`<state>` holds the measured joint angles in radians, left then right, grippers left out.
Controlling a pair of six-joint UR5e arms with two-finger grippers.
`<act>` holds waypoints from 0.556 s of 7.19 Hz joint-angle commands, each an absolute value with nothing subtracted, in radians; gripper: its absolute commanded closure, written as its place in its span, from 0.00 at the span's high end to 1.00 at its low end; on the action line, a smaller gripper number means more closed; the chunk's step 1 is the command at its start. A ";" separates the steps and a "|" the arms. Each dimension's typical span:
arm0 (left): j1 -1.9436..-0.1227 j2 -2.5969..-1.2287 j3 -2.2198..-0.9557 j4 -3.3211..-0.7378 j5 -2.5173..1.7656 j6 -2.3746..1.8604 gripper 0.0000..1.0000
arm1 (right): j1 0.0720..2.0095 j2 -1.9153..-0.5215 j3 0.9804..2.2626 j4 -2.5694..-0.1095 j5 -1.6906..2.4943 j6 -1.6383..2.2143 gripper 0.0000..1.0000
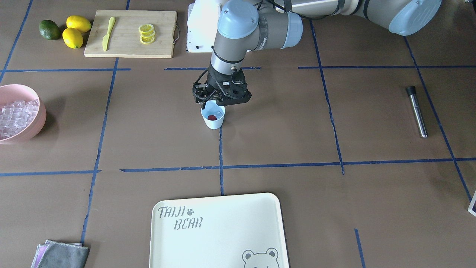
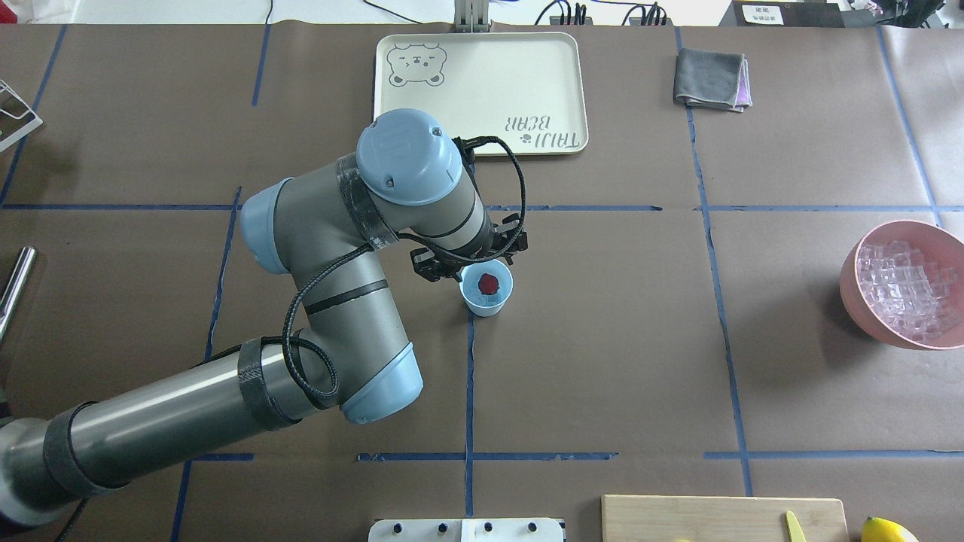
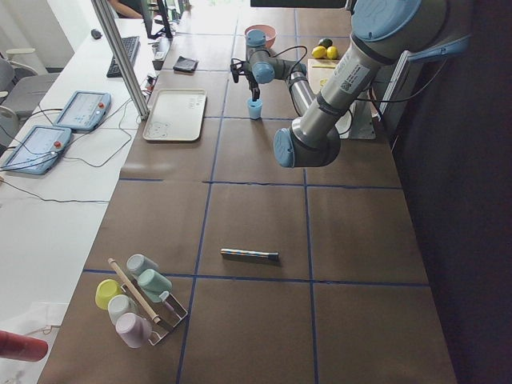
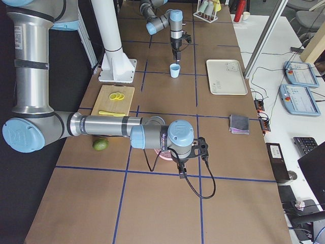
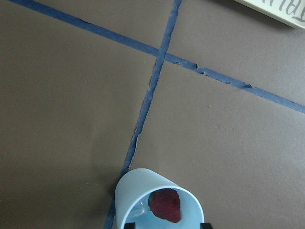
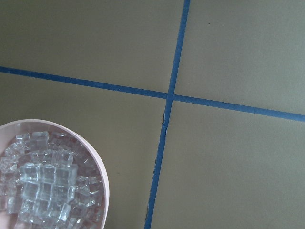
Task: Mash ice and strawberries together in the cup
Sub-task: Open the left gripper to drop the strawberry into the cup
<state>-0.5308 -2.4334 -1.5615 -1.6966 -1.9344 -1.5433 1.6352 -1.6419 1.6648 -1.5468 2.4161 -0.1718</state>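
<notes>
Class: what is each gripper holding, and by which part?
Left gripper holds nothing, open above the light blue tapered cup. Right gripper: holds nothing; cannot tell whether open or closed.

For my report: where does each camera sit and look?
Front-facing: across table, facing robot; left arm at cup.
Overhead: behind robot, looking down; left arm.
Exterior left: table's left end; left arm near.
Exterior right: opposite end; right arm near.
Left wrist: down at cup with strawberry.
Right wrist: down onto ice in pink bowl.
Shared: first five show the cup.
</notes>
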 commanded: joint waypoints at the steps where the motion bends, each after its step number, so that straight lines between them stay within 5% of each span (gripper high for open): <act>1: -0.532 -2.430 -1.565 -1.694 -1.933 -1.534 1.00 | 1.635 -1.641 1.666 -1.546 2.416 -0.169 0.99; 4: -0.593 -2.367 -1.618 -1.625 -1.944 -1.397 1.00 | 1.635 -1.640 1.666 -1.546 2.416 -0.167 0.99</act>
<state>-0.5620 -2.4073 -1.5844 -1.6637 -1.9381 -1.4660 1.6352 -1.6401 1.6659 -1.5462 2.4160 -0.1678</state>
